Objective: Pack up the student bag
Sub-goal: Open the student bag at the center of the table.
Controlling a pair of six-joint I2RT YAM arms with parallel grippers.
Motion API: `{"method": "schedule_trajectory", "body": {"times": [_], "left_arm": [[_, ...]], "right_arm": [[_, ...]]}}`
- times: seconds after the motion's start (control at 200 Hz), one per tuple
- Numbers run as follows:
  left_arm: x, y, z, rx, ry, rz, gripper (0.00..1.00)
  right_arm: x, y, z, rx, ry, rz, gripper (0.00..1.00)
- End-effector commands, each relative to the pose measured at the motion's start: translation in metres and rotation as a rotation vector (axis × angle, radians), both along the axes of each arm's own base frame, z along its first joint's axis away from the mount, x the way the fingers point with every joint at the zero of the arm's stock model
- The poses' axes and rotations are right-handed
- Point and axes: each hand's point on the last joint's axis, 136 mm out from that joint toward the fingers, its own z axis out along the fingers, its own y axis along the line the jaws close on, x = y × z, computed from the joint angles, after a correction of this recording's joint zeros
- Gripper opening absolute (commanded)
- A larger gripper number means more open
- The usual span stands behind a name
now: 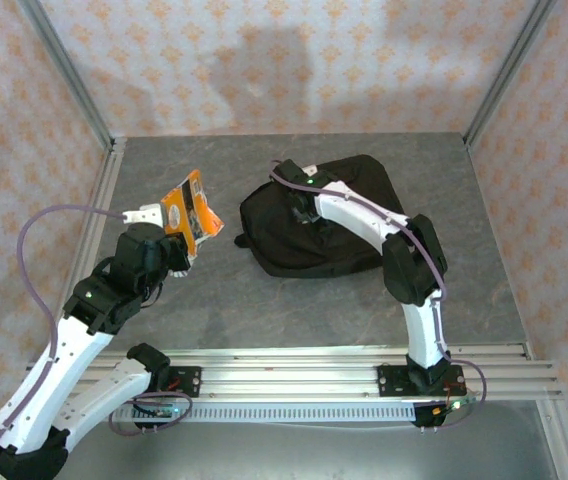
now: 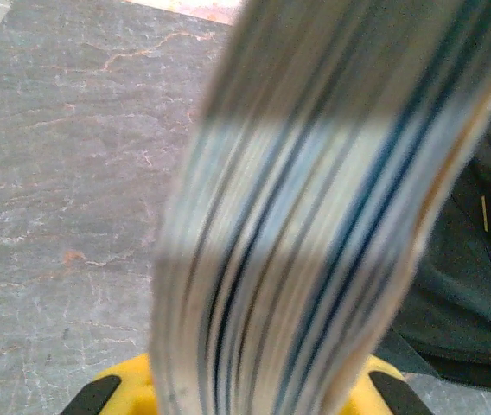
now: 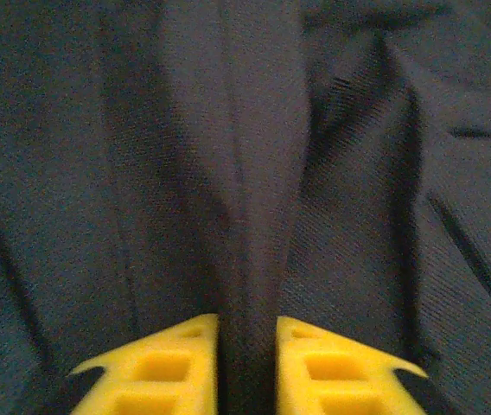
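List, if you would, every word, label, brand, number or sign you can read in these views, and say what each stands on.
No text can be quoted.
Orange book, cover: dark and white printing, too small to read from the top view.
Its page edges in the left wrist view: blurred stripes, nothing readable.
Student bag: plain black fabric, no label or logo visible.

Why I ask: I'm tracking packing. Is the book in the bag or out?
Out. The left gripper holds the book up, left of the bag, apart from it.
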Motion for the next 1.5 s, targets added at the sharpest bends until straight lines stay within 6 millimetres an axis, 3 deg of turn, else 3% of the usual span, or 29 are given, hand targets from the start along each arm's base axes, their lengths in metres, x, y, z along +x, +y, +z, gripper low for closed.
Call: {"method": "schedule_trajectory", "body": {"times": [0.0, 0.185, 0.445, 0.6, 0.756, 0.866, 1.056, 1.231, 1.346, 1.426, 1.496], "left_arm": [[0.010, -0.008, 0.016, -0.062, -0.054, -0.007, 0.00], [0.016, -0.025, 0.024, -0.158, -0.033, -0.039, 0.00], [0.034, -0.032, 0.024, -0.223, -0.034, -0.002, 0.00], [0.042, -0.040, 0.035, -0.261, -0.083, -0.028, 0.00], [0.054, -0.073, 0.041, -0.406, -0.079, -0.130, 0.00], [0.064, -0.098, 0.032, -0.538, -0.033, -0.175, 0.00], [0.077, -0.120, 0.016, -0.724, 0.024, -0.172, 0.00], [0.087, -0.133, 0.017, -0.853, 0.039, -0.171, 0.00], [0.092, -0.141, 0.027, -0.918, 0.018, -0.200, 0.00], [0.094, -0.148, 0.035, -0.964, -0.003, -0.235, 0.00], [0.096, -0.154, 0.041, -1.001, -0.022, -0.267, 0.00]], "right_arm": [[0.004, -0.007, 0.026, 0.029, -0.047, 0.005, 0.03], [-0.003, -0.010, 0.062, 0.207, -0.048, 0.057, 0.00], [-0.010, -0.036, 0.091, 0.578, 0.003, 0.043, 0.00], [-0.018, -0.037, 0.109, 0.735, 0.005, 0.086, 0.00], [-0.018, -0.044, 0.112, 0.777, -0.001, 0.074, 0.00], [-0.019, -0.046, 0.109, 0.787, 0.005, 0.060, 0.00], [-0.019, -0.043, 0.108, 0.818, 0.022, 0.046, 0.00], [-0.019, -0.040, 0.109, 0.840, 0.033, 0.042, 0.00], [-0.019, -0.038, 0.114, 0.852, 0.032, 0.050, 0.28], [-0.017, -0.042, 0.120, 0.840, 0.007, 0.034, 0.55], [-0.015, -0.048, 0.130, 0.823, -0.037, 0.011, 0.66]]}}
